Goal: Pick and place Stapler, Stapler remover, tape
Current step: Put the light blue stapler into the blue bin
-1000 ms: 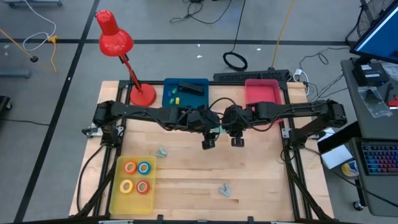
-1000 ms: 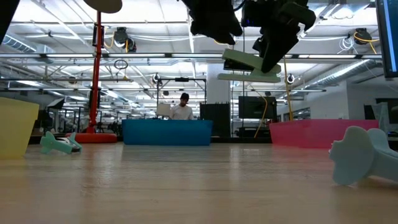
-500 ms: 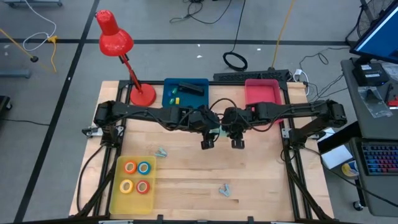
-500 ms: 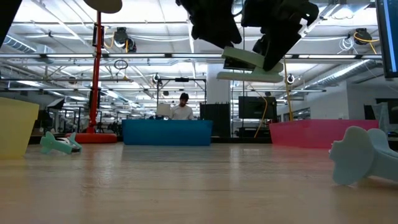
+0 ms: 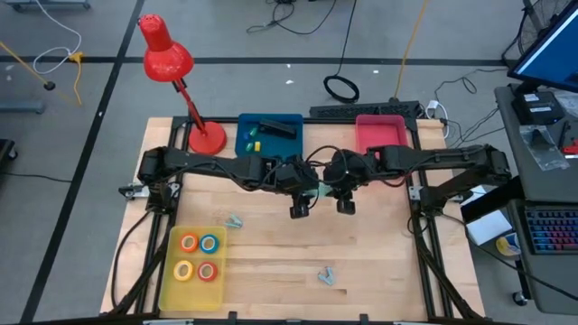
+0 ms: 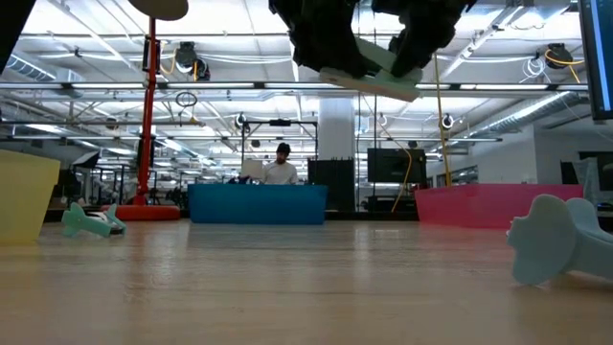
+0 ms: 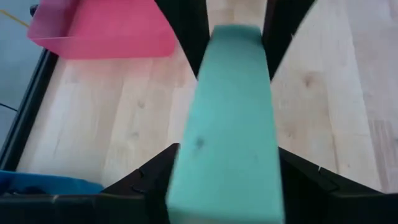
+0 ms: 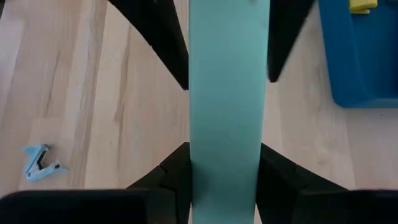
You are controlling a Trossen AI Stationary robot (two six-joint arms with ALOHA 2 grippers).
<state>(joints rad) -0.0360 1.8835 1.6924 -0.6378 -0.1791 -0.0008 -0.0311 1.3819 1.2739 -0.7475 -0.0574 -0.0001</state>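
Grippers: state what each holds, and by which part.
The right gripper holds the mint stapler in mid-air, by one end; the left gripper, part open around the other end, holds nothing yet.

Low view: both arms cropped at twelve o'clock. Wrist views: mint stapler [image 7: 227,124] blurred, ends cut off at six o'clock.

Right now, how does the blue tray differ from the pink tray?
The blue tray holds things, a dark object and small yellow and green bits, while the pink tray looks empty. The blue tray sits at the table's back edge beside the red lamp and its base; the pink tray sits farther toward the right arm's side. Both are shallow rectangular bins along the back edge.
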